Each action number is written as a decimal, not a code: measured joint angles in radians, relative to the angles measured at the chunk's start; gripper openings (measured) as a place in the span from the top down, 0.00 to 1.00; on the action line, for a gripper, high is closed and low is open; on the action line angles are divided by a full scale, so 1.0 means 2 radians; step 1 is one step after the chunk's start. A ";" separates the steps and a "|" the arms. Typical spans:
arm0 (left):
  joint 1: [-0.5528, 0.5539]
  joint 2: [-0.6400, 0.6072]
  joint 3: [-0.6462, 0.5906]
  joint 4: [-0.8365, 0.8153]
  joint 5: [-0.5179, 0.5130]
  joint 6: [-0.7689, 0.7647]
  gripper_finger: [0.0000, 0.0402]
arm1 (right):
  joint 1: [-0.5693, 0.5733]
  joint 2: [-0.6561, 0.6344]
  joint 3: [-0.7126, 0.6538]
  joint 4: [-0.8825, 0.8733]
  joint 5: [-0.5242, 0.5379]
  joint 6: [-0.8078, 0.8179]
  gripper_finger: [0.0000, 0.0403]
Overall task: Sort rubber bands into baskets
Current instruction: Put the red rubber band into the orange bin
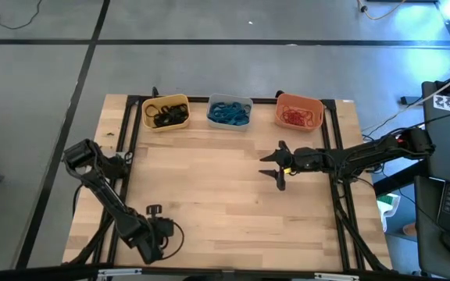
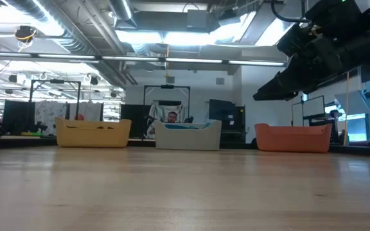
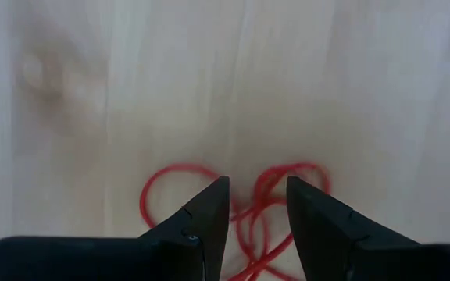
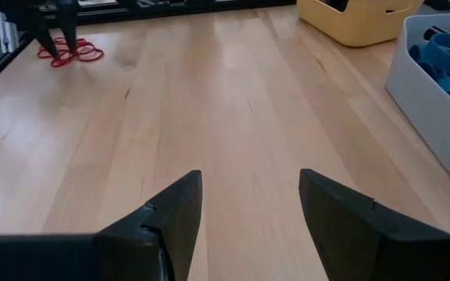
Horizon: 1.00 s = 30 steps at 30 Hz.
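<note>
Two dark fingers of the left gripper [image 3: 256, 218] fill the foreground of its wrist view, parted by a narrow gap and poised directly over a small tangle of red rubber bands [image 3: 244, 204] lying on the bare wooden table [image 1: 225, 195]. Nothing is clamped yet; a strand runs through the gap between the tips. On the table as seen from above, this gripper sits near the edge at about 7 o'clock, well apart from the baskets.

Outward from there, the right gripper [image 1: 278, 165] hangs over the table at about 2 o'clock with its jaws spread wide and empty. Along the far edge stand the yellow basket [image 1: 165, 102] at 11 o'clock holding black bands, the grey basket [image 1: 230, 101] at 12 o'clock holding blue ones, and the orange basket [image 1: 299, 101] at 1 o'clock holding red ones.

The risk, as I judge it, lies in the pinch: the loops are thin and flat on the wood, so the tips may close above them or catch only one strand, leaving the rest behind. A springy band could also slip free during the long carry across to the orange basket.
</note>
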State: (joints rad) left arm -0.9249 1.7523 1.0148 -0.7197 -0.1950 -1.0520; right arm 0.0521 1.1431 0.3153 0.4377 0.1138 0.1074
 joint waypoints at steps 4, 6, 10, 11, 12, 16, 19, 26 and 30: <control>-0.001 -0.001 -0.020 0.008 0.007 -0.024 0.69 | 0.000 0.000 0.000 0.000 0.000 0.000 0.47; 0.000 -0.002 -0.021 0.009 0.007 -0.023 0.69 | 0.000 0.000 0.000 0.000 0.000 0.000 0.47; 0.003 -0.002 -0.023 0.029 0.008 0.006 0.75 | 0.000 0.000 0.000 0.000 0.001 0.000 0.47; 0.005 -0.001 -0.023 0.033 0.008 0.012 0.77 | 0.000 0.000 0.000 0.000 0.001 0.000 0.47; 0.007 -0.001 -0.023 0.034 0.008 0.015 0.80 | 0.000 0.000 0.000 0.000 0.001 0.000 0.47; 0.013 -0.001 -0.023 0.038 0.009 0.025 0.91 | 0.000 0.000 0.000 0.000 0.001 0.000 0.47; 0.016 -0.005 -0.023 0.044 0.009 0.031 0.98 | 0.000 0.000 0.000 0.001 0.001 0.000 0.47; 0.030 -0.040 -0.016 0.045 0.006 0.039 0.98 | 0.000 0.000 0.000 0.001 0.001 0.000 0.47; 0.040 -0.063 -0.009 0.045 -0.001 0.053 0.99 | 0.000 0.000 0.000 0.001 0.001 0.000 0.47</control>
State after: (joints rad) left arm -0.8448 1.6269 0.9962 -0.6292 -0.1977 -0.9452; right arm 0.0521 1.1431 0.3153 0.4389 0.1165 0.1070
